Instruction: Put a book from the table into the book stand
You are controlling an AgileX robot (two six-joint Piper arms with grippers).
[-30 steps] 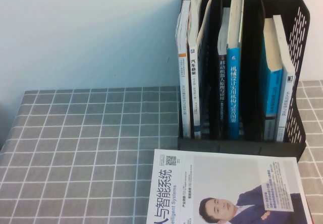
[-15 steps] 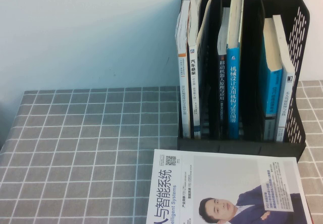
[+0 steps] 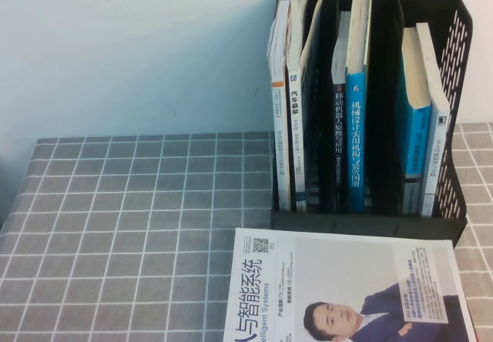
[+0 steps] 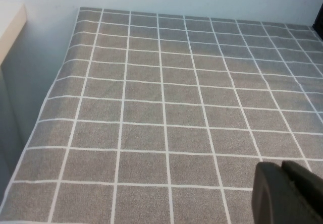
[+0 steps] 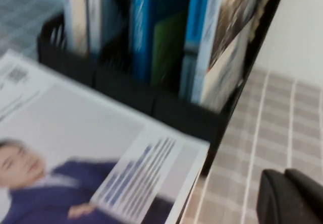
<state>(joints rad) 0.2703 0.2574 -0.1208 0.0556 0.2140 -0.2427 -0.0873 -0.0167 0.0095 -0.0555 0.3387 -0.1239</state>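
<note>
The book (image 3: 357, 119) — blue spine, white characters — stands upright in the middle compartment of the black book stand (image 3: 362, 222) on the grey-gridded table (image 3: 139, 226).

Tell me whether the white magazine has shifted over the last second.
No. The white magazine keeps its top edge just before the book stand.

The stand (image 3: 368, 103) sits at the table's (image 3: 139, 226) far right, against the wall. The book (image 3: 357, 119) stands upright in its middle compartment, with other books left and right. A magazine (image 3: 339, 288) lies flat just in front. The left gripper (image 4: 287, 193) hovers over the table's left; the right gripper (image 5: 292, 196) hangs near the stand's right corner.
</note>
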